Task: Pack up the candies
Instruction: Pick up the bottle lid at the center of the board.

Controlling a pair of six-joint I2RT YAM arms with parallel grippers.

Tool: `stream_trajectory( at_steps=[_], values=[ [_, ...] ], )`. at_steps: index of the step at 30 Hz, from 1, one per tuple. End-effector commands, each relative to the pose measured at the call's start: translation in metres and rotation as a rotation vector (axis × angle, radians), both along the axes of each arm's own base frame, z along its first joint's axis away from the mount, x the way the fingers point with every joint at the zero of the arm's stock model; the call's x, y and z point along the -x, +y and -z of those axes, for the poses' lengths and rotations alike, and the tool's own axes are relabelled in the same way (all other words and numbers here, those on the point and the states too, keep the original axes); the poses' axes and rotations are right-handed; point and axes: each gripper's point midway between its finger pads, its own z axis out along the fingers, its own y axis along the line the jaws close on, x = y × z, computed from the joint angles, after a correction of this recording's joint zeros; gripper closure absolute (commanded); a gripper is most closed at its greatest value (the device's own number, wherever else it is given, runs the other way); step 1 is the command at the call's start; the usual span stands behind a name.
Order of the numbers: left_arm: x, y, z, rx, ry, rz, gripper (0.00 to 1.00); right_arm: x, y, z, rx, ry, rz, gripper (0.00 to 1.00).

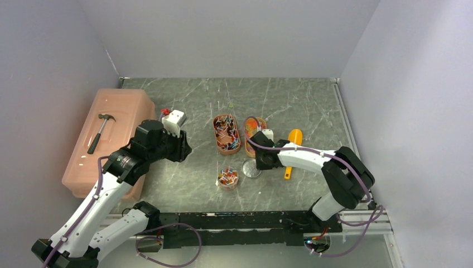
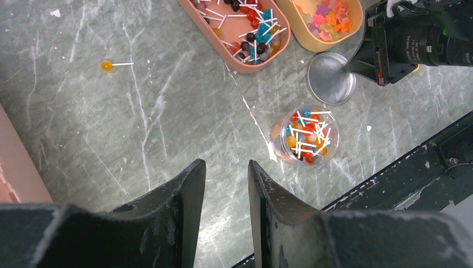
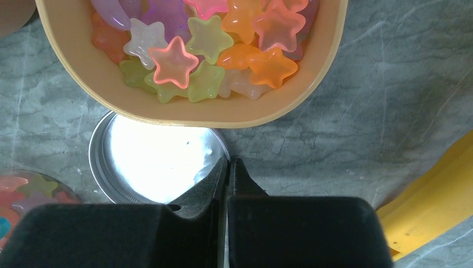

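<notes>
The right gripper (image 3: 227, 166) has its fingers pressed together on the rim of the round silver metal lid (image 3: 150, 167). Candies (image 2: 305, 135) fill a clear round plastic cup (image 2: 277, 138) just left of this lid. More candies lie in two oval orange trays (image 3: 78, 67) behind it. The left gripper (image 2: 225, 167), well left of the lid, stands narrowly open and holds nothing.

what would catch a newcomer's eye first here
The bright candies: translucent star sweets in an oval tray at mid-table, a lollipop tray beside it, and a clear cup of lollipops nearer the arms. Next, the right pincer nipping a metal lid, and a hammer on the pink box at left.
</notes>
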Motion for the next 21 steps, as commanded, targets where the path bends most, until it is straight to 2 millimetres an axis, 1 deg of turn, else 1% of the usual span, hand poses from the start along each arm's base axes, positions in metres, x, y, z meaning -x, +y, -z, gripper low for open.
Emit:
stream_trajectory(
  at_steps=[1,5,9,15,19,21],
  values=[
    [-0.005,-0.001,-0.009,0.008,-0.043,0.004,0.6,-0.001,-0.001,-0.001,-0.001,-0.011,0.006,1.0],
    [-0.006,-0.001,-0.008,0.009,-0.039,0.004,0.6,0.001,-0.004,-0.007,-0.004,-0.019,-0.003,1.0],
    [-0.003,-0.005,-0.008,0.022,-0.027,0.02,0.61,0.002,-0.013,-0.021,0.022,-0.05,-0.02,1.0],
    [0.004,-0.018,-0.012,0.078,-0.012,0.083,0.58,0.004,-0.02,-0.054,0.013,-0.117,-0.047,1.0],
    [0.01,-0.029,-0.013,0.116,0.046,0.124,0.58,0.009,-0.017,-0.079,-0.014,-0.154,-0.09,1.0],
    [0.013,-0.036,-0.019,0.154,0.056,0.143,0.55,0.011,-0.014,-0.092,-0.026,-0.174,-0.116,1.0]
  ],
)
